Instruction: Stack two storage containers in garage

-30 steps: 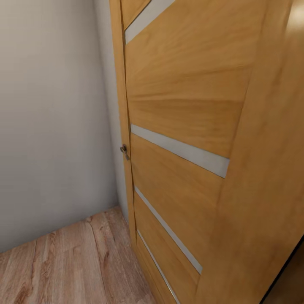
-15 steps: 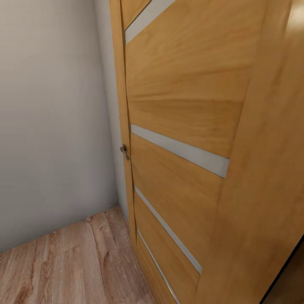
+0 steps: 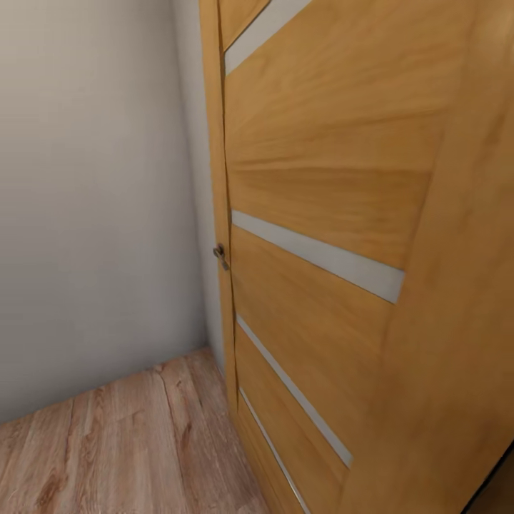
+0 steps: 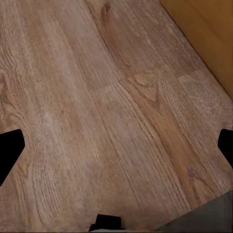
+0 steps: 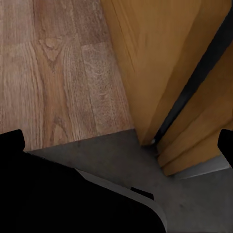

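The two storage containers are out of view. In the head view a tall orange-brown wooden door (image 3: 335,178) with pale glass strips stands close in front of me, ajar. My left gripper (image 4: 116,148) is open over light wood-plank flooring (image 4: 97,97), with nothing between its black fingertips (image 4: 9,150). My right gripper (image 5: 119,141) is open too, above the door's foot (image 5: 155,77), where the planks meet dark grey concrete floor (image 5: 111,155).
A plain grey-white wall (image 3: 93,200) closes off the left, meeting the door frame at a corner. A small metal door handle (image 3: 220,254) sticks out at the door's edge. A dark gap (image 5: 199,73) shows beside the door. My own dark base (image 5: 58,194) lies below the right gripper.
The whole head picture has shifted slightly right, so the camera has moved a little. The door and wall themselves look unmoved.
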Controlling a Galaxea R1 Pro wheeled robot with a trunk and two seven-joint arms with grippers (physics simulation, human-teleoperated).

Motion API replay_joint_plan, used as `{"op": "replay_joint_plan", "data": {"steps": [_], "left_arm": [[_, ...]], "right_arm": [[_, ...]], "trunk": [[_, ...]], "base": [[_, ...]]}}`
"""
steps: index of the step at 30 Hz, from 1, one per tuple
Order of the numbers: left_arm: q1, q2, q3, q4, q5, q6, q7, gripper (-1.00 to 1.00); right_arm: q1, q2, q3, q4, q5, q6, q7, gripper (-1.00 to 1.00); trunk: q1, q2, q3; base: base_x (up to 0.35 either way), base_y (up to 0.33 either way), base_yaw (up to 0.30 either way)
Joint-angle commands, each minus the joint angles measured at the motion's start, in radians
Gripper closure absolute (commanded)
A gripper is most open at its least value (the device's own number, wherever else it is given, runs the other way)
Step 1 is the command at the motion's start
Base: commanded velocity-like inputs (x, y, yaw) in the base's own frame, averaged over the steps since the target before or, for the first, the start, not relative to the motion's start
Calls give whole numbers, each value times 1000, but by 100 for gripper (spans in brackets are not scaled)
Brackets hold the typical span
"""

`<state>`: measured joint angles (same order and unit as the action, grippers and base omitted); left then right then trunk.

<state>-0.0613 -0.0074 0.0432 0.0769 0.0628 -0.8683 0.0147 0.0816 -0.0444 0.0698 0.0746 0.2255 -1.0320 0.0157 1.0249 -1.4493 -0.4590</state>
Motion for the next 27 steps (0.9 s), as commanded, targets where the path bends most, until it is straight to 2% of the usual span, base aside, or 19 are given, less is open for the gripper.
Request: {"op": "replay_joint_plan", "data": {"steps": [1, 7, 18, 27], "left_arm": [[-2, -2, 4, 4, 0, 5, 1, -100], [-2, -11, 2, 3, 1, 44, 3, -100], [-2, -11, -5, -15, -2, 51, 7, -100], [-2, -11, -2, -35, 3, 50, 6, -100]], "right_arm": [[0, 0, 7, 1, -6, -3, 2, -100], [0, 0, 7, 1, -6, -2, 1, -100], [0, 0, 7, 1, -6, -2, 1, -100], [0, 0, 7, 1, -6, -2, 1, -100]], "trunk": [[0, -1, -1], [0, -1, -1], [0, -1, -1], [0, -1, -1]], "base": [[0, 0, 235], [0, 0, 246], [0, 0, 95], [0, 0, 254]]}}
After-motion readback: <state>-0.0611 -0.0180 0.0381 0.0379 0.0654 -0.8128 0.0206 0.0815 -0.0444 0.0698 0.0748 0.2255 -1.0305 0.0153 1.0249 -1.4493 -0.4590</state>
